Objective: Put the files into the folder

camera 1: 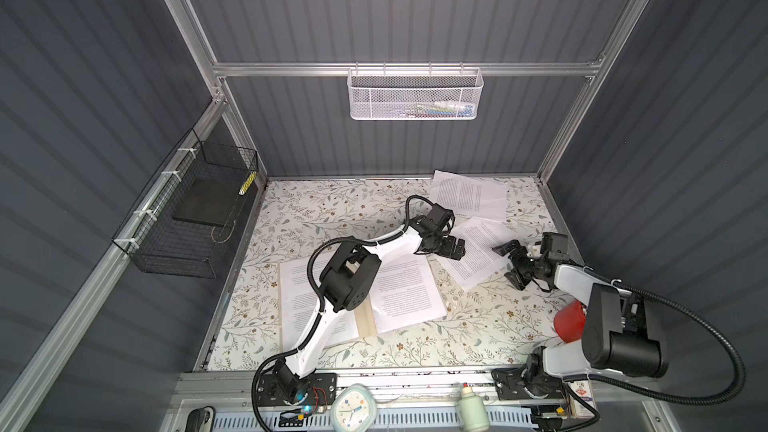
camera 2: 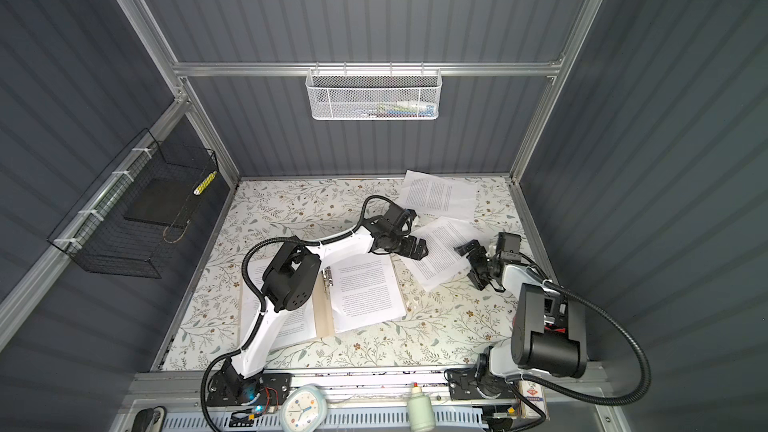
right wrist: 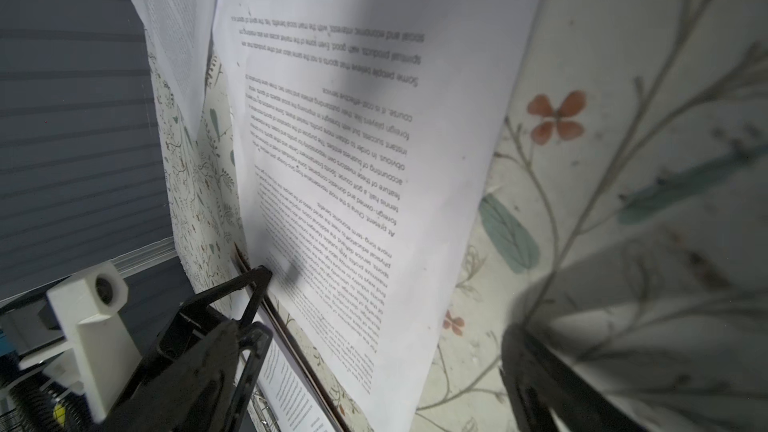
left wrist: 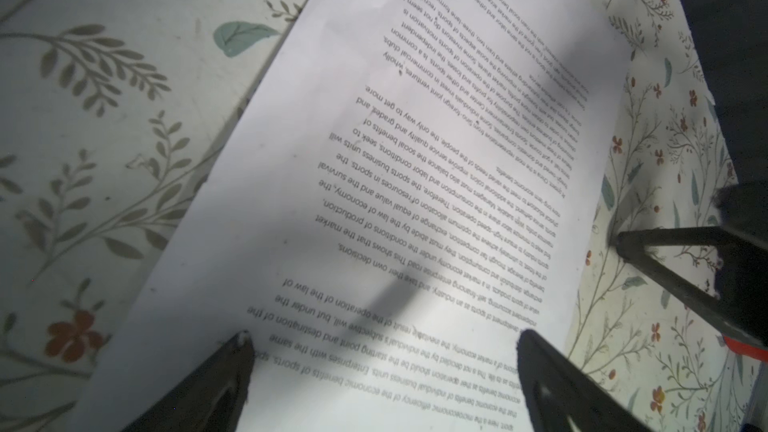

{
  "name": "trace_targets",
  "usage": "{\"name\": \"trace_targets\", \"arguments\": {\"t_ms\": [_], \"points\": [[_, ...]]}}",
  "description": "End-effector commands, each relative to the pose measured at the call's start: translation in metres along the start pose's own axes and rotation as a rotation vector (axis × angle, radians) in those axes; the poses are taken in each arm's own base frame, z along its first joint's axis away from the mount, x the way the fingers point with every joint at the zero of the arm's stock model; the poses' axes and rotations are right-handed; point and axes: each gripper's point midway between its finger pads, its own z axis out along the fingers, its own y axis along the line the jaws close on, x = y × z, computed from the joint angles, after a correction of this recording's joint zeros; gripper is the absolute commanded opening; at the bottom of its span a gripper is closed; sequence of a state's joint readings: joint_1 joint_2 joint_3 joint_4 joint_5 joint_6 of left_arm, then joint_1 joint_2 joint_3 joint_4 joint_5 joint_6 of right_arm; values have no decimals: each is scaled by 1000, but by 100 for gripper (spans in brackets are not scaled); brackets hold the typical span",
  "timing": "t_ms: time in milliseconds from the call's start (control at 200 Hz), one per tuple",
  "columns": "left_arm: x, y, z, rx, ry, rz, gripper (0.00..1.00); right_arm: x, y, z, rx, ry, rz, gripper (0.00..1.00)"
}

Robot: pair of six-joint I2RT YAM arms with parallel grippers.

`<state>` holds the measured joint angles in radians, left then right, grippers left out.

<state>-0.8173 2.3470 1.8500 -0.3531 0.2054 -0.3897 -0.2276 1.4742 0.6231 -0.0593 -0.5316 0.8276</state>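
The folder (camera 2: 322,314) lies open with printed sheets (camera 2: 365,290) on both halves — left hand (camera 1: 457,249) and right hand (camera 1: 510,265) gape wide, empty.

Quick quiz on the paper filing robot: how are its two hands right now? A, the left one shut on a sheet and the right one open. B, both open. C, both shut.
B: the left hand has its fingers spread wide above the loose sheet, and the right hand is spread just as wide, with nothing gripped in either.
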Motion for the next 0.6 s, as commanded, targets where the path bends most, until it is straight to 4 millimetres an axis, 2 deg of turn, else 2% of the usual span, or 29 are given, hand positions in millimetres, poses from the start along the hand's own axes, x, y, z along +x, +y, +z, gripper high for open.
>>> {"name": "trace_targets", "arguments": {"t_ms": [0,150,285,465,595], "points": [[75,46,25,-121,227,-87,100,-6,-3,8,27,-7,8,99],[80,50,27,-138,233,-87,100,-5,-5,18,90,10,9,99],[85,51,29,-135,247,-89,100,3,3,33,95,56,9,99],[92,49,33,-129,270,-76,100,18,23,44,-12,103,-1,99],[97,48,36,-122,284,-77,100,22,44,46,-167,117,-16,99]]}}
